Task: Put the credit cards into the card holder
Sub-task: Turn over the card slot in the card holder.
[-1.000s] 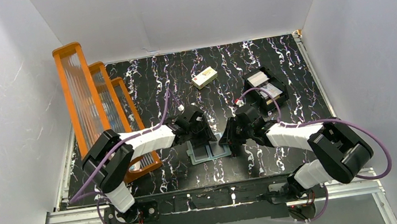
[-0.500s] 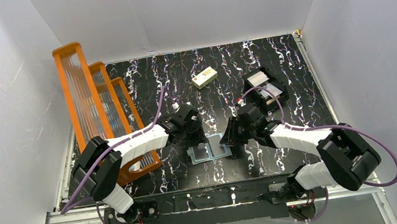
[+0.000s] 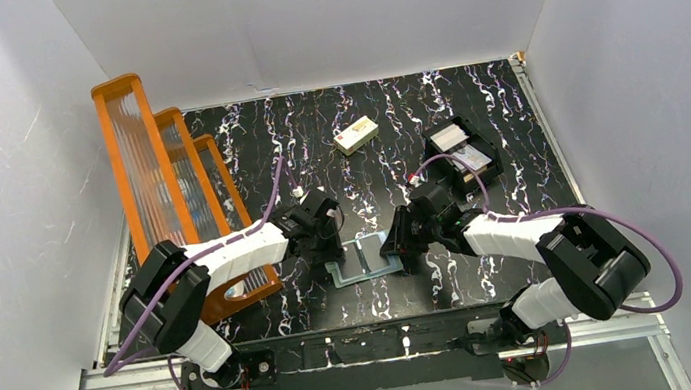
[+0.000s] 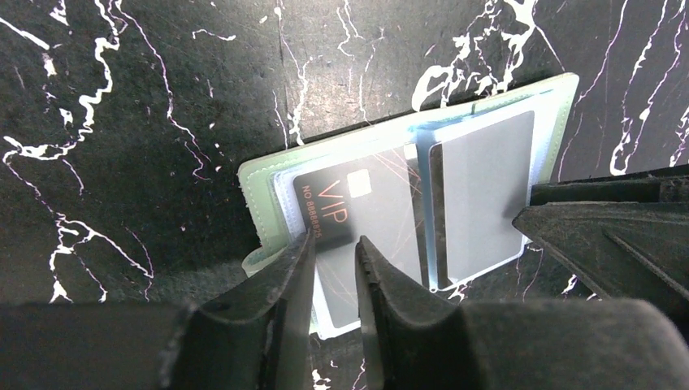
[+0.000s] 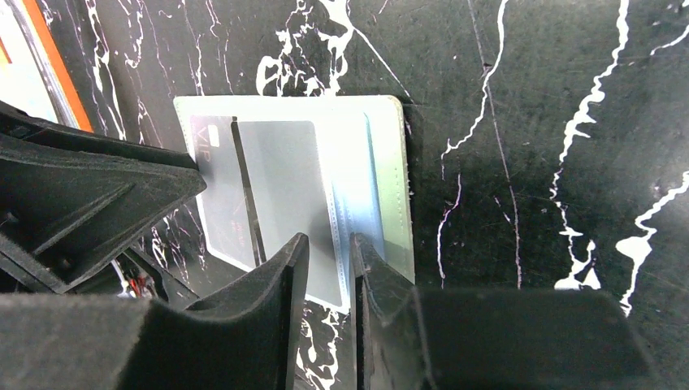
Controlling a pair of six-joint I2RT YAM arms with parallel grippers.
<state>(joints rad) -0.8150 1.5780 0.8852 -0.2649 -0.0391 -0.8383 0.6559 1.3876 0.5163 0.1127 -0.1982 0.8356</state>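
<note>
Left wrist view: card holder [image 4: 253, 175] open, its edge under part-open right gripper [image 5: 329, 244]; dark credit card [image 4: 357, 195] straddled by nearly closed left gripper [image 4: 333, 244], grip unconfirmed.

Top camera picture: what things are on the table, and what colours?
card holder: one, pale green, open, centre near edge.
dark card: one, blackish with "VIP", lying in holder.
grey card: one, grey, beside it in holder.
tray: one, black, right rear; pale cards inside, count unclear.
block: one, cream, middle rear.
rack: three stepped frames, orange, left side.
table: one, black with white veins.
left gripper: one, black, over dark card.
right gripper: one, black, over holder's pale edge.
</note>
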